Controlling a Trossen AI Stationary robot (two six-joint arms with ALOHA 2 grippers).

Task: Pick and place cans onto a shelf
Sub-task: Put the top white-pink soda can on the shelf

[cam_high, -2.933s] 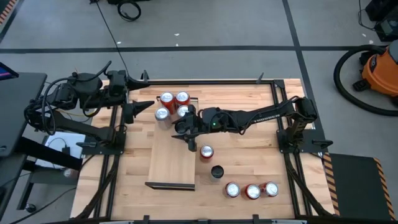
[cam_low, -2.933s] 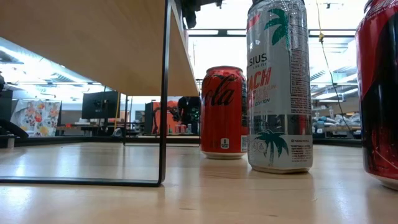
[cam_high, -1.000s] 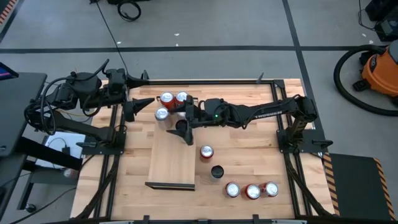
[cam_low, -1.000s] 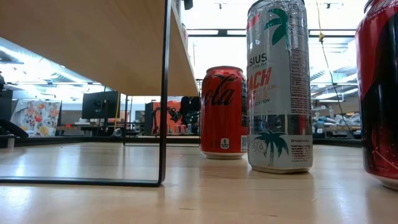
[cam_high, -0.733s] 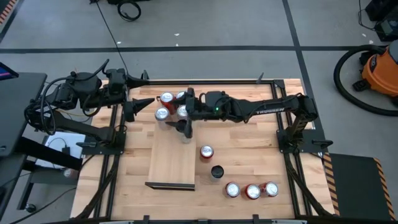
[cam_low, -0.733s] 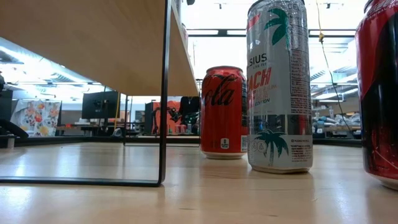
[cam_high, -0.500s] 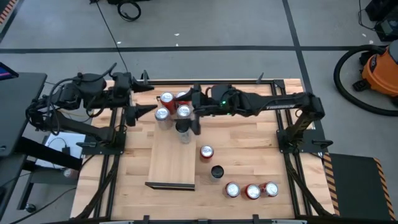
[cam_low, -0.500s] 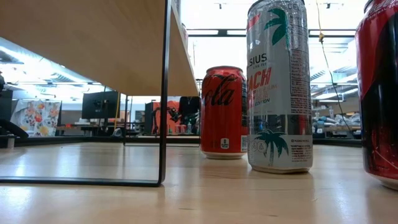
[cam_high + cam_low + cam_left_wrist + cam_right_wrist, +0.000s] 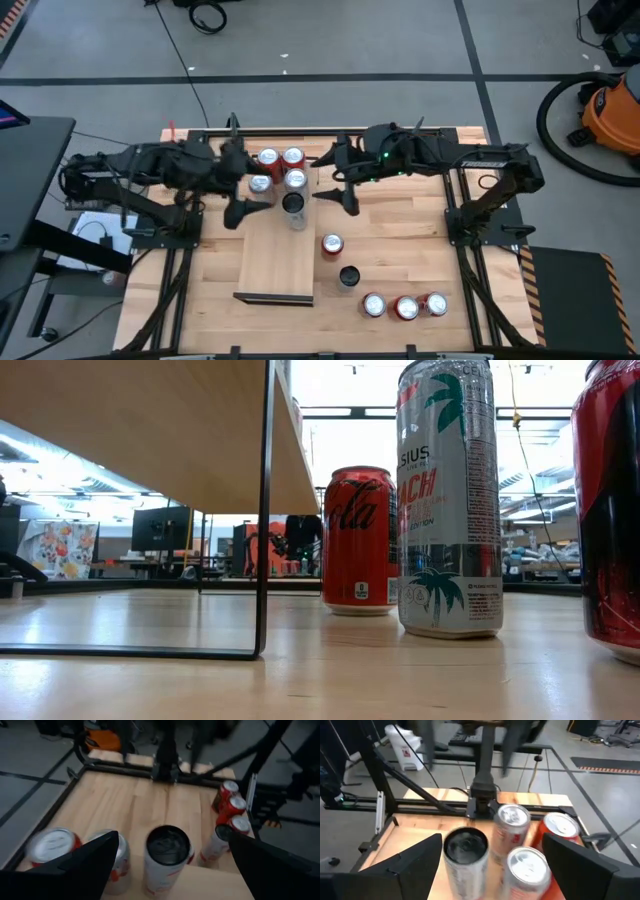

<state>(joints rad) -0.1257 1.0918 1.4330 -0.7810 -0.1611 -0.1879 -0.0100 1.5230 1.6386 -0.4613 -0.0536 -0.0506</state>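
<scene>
The wooden counter [image 9: 400, 250] stands on grey floor; an orange vacuum [image 9: 612, 108] sits upper right. Five cans [image 9: 404, 306] stand on the counter's lower half, five on the shelf [image 9: 275, 260] at its top end. Above them, left pincer [image 9: 243, 192] and right pincer [image 9: 338, 180] gape wide, empty.

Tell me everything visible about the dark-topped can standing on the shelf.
The dark-topped can is a slim cylinder with a black round top and a pale silvery body bearing red print, as the left wrist view shows. It stands upright on the shelf, near the far end of the light wooden board, beside four other cans there; whether it touches them is unclear. Nothing grips it: the left gripper and right gripper hang open on either side.
</scene>
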